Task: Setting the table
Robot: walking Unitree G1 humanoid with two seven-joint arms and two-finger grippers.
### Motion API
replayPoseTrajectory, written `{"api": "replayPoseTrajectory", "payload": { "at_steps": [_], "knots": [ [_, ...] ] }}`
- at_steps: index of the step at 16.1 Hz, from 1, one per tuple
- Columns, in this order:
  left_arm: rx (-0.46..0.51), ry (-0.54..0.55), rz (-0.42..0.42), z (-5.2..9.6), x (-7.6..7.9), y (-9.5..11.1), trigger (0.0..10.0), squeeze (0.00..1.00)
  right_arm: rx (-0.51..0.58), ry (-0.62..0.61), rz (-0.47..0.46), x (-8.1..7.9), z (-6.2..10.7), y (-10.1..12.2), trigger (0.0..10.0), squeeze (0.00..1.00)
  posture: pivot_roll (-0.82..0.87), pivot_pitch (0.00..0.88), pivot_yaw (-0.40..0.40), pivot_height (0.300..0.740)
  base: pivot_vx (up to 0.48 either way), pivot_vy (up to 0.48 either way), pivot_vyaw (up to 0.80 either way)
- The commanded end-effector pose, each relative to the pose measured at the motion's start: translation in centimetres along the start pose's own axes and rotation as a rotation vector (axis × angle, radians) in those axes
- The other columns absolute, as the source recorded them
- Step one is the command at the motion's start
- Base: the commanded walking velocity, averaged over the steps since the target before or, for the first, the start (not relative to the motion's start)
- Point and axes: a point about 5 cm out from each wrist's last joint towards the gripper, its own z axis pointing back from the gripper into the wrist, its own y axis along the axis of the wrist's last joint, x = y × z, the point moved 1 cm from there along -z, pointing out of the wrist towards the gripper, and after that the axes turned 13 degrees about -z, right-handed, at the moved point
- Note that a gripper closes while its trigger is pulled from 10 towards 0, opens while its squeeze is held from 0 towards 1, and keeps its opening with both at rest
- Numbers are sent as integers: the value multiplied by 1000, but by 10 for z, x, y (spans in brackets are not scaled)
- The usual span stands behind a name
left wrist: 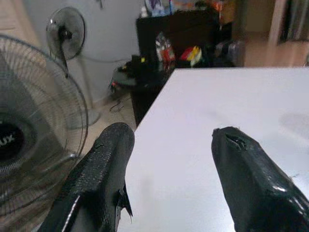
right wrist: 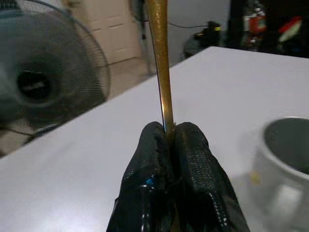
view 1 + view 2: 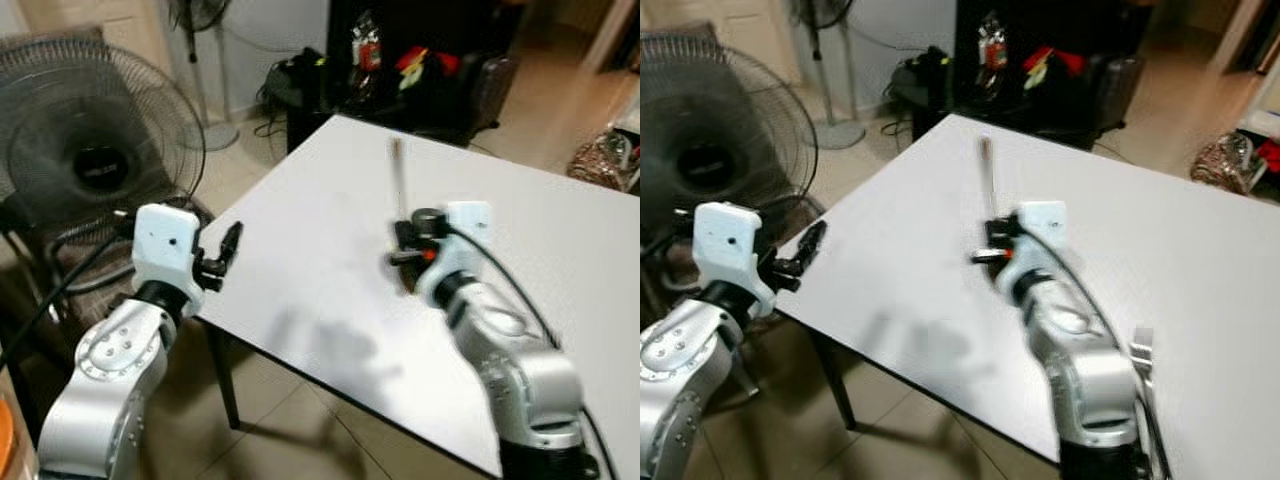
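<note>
My right gripper (image 2: pixel 166 131) is shut on a long golden utensil (image 2: pixel 160 58), pinching its lower end. The utensil (image 3: pixel 398 175) stands almost upright above the middle of the white table (image 3: pixel 320 270); which kind of utensil it is I cannot tell, as its top is cut off and blurred. Beside the right gripper a grey-white mug (image 2: pixel 288 154) stands on the table. My left gripper (image 1: pixel 174 137) is open and holds nothing. It hovers at the table's left edge (image 3: pixel 229 246), pointing across the tabletop.
A large floor fan (image 3: pixel 95 150) stands close on the left, next to the left arm, with a second standing fan (image 3: pixel 200 20) behind it. A dark cabinet with clutter (image 3: pixel 410 60) is beyond the table's far corner. A bag (image 3: pixel 605 155) lies on the floor at the far right.
</note>
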Motion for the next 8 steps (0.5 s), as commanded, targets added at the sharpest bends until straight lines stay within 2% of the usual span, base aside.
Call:
{"api": "replayPoseTrajectory", "payload": {
  "at_steps": [1, 7, 8],
  "knots": [
    [12, -10, -12, -3, 1, 3, 10000, 0, 26, -21, 2, 5, 4, 5, 10000, 0, 25, 0, -21, 740, 0, 319, -800],
    [21, -10, -27, -9, -3, 5, 10000, 0, 23, -36, -12, 4, 9, 1, 10000, 0, 25, 0, -7, 740, 0, 470, -800],
    [13, 2, -47, -10, -4, 5, 10000, 0, 20, -40, -9, 4, 9, 1, 10000, 0, 25, 0, -7, 740, 0, 0, -800]
  ]
}}
